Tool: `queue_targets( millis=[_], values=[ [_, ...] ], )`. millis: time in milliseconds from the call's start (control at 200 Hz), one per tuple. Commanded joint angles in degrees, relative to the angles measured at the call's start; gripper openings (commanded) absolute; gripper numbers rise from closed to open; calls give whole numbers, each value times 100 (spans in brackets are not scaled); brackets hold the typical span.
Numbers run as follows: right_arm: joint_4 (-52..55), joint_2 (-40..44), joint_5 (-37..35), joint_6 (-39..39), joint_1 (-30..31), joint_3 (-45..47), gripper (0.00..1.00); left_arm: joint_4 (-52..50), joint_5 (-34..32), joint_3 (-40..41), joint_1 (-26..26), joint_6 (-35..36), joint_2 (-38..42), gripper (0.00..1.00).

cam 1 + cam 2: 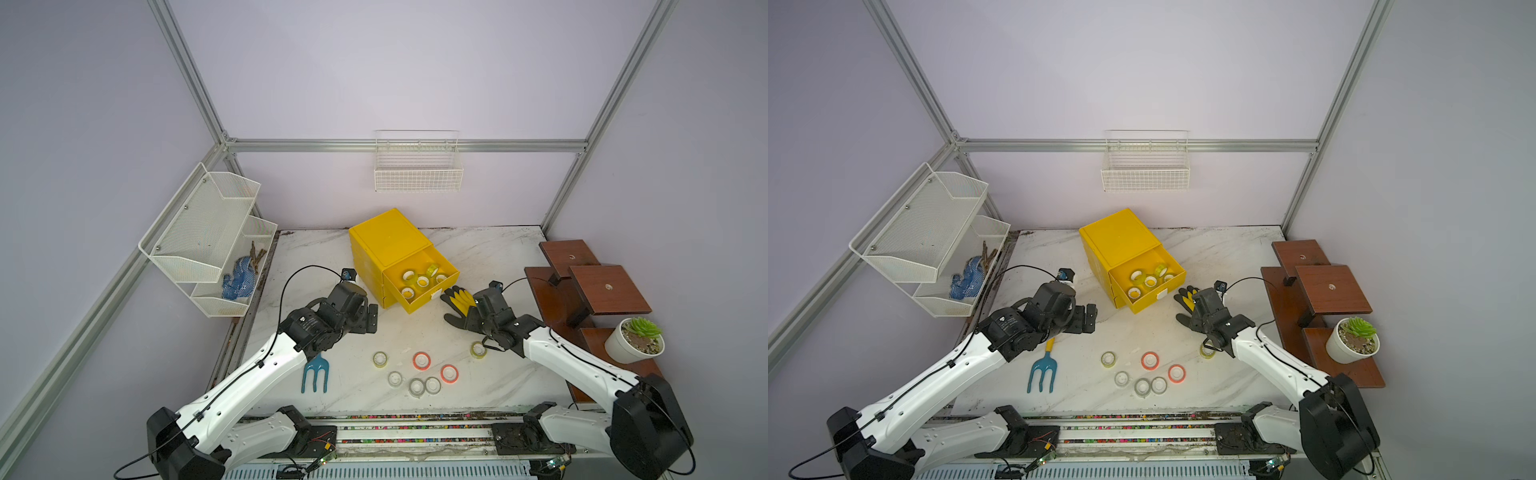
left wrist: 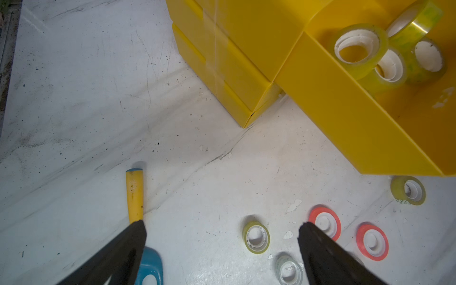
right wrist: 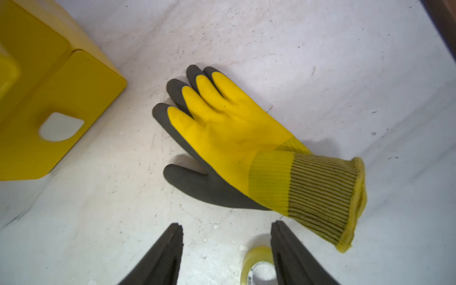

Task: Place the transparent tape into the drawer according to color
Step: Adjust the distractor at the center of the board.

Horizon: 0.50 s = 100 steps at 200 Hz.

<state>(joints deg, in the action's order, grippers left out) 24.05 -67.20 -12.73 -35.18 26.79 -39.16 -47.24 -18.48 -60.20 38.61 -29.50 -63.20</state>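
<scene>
The yellow cabinet's top drawer (image 1: 419, 304) (image 1: 1144, 304) (image 2: 345, 118) stands pulled out, with several yellow-green transparent tape rolls (image 1: 422, 281) (image 2: 357, 47) inside. On the marble lie a yellow-green roll (image 1: 380, 359) (image 2: 256, 237), two orange-red rolls (image 1: 421, 360) (image 1: 449, 373) and three clear rolls (image 1: 416, 387). My left gripper (image 1: 372, 318) (image 2: 222, 229) hangs open and empty left of the drawer. My right gripper (image 1: 467, 318) (image 3: 227, 224) is open over the glove's cuff. Another yellow-green roll (image 1: 478, 350) (image 3: 259, 266) lies on the table below it, beside one finger.
A yellow and grey glove (image 1: 457, 300) (image 3: 234, 138) lies right of the drawer. A blue garden fork (image 1: 314, 374) (image 2: 134, 195) lies under my left arm. White mesh shelves (image 1: 199, 241) stand at the left, a wire basket (image 1: 417, 174) hangs behind, and a wooden stand (image 1: 590, 286) and potted plant (image 1: 633, 340) are right.
</scene>
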Motion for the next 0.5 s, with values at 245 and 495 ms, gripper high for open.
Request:
queue_targets(
  millis=[245, 495],
  values=[
    [-146, -695, 489, -31, 33, 664, 64, 242, 5, 97, -91, -205, -92, 100],
    [-182, -1107, 421, -9, 33, 653, 60, 207, 20, 110, -107, -280, -240, 100]
  ],
)
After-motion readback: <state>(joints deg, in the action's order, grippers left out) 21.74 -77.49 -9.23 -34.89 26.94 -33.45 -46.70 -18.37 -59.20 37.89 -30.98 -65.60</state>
